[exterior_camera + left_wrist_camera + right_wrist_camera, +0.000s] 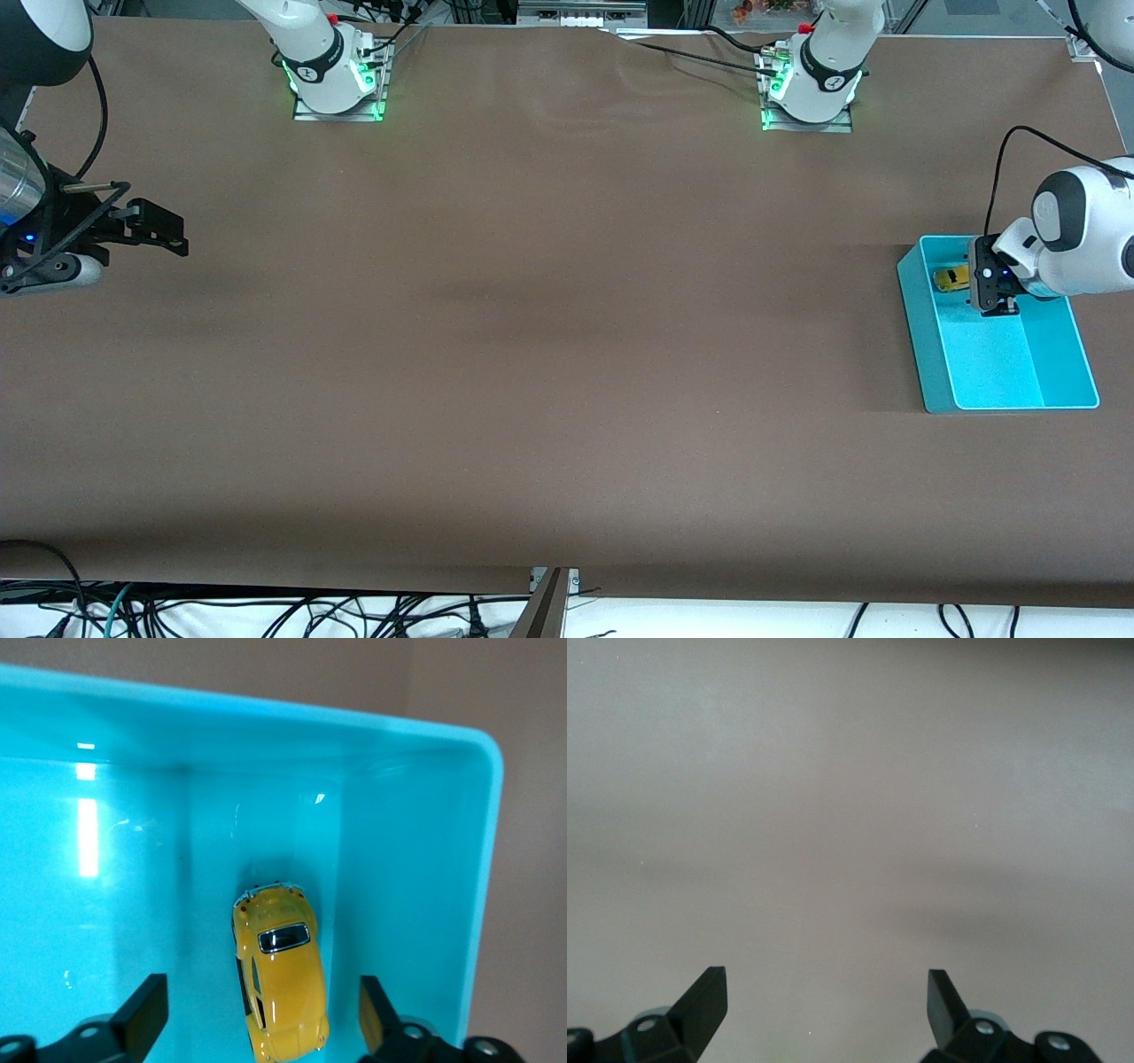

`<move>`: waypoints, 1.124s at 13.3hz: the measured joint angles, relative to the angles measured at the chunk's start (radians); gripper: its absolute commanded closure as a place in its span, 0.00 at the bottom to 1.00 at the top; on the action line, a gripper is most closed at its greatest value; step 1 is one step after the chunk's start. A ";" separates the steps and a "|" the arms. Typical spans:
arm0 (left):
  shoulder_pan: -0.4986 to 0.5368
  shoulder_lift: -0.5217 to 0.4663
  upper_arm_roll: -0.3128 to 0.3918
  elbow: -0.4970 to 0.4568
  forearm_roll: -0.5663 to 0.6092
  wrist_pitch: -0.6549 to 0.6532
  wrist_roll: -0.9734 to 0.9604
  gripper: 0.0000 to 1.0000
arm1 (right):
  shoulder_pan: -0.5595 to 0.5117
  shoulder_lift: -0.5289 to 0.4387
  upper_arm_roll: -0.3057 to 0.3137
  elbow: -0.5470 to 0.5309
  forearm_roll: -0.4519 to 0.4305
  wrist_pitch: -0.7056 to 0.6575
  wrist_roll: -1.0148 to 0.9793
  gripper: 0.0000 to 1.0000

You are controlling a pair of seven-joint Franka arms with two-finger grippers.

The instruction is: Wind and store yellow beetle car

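The yellow beetle car [951,278] lies on the floor of the cyan bin [939,363], in the corner farthest from the front camera. In the left wrist view the car [279,983] sits between my open fingers, touching neither, close to the bin wall [416,904]. My left gripper [995,306] hangs open and empty over the bin, just beside the car. My right gripper [168,232] is open and empty above bare table at the right arm's end, and that arm waits.
The bin stands at the left arm's end of the brown table [532,354]. Cables run along the table edge nearest the front camera [266,611]. The right wrist view shows only bare tabletop [850,815].
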 measured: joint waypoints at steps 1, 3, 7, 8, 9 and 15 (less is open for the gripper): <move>0.000 -0.020 -0.009 0.017 -0.016 -0.044 0.000 0.00 | 0.000 0.000 0.000 0.000 0.000 0.000 0.000 0.00; 0.000 -0.084 -0.055 0.091 -0.040 -0.199 0.001 0.00 | 0.000 0.000 0.000 0.000 0.000 0.000 0.000 0.00; -0.001 -0.159 -0.155 0.307 -0.067 -0.520 -0.102 0.00 | 0.000 0.000 0.000 0.000 0.000 0.000 0.000 0.00; -0.002 -0.159 -0.178 0.351 -0.081 -0.576 -0.158 0.00 | 0.000 0.000 0.000 0.000 0.000 0.000 0.000 0.00; -0.002 -0.158 -0.202 0.390 -0.093 -0.626 -0.223 0.00 | 0.000 0.000 0.000 0.000 0.000 0.000 0.000 0.00; -0.004 -0.158 -0.391 0.570 -0.105 -0.761 -0.622 0.00 | 0.000 0.000 0.000 0.000 0.000 0.000 0.000 0.00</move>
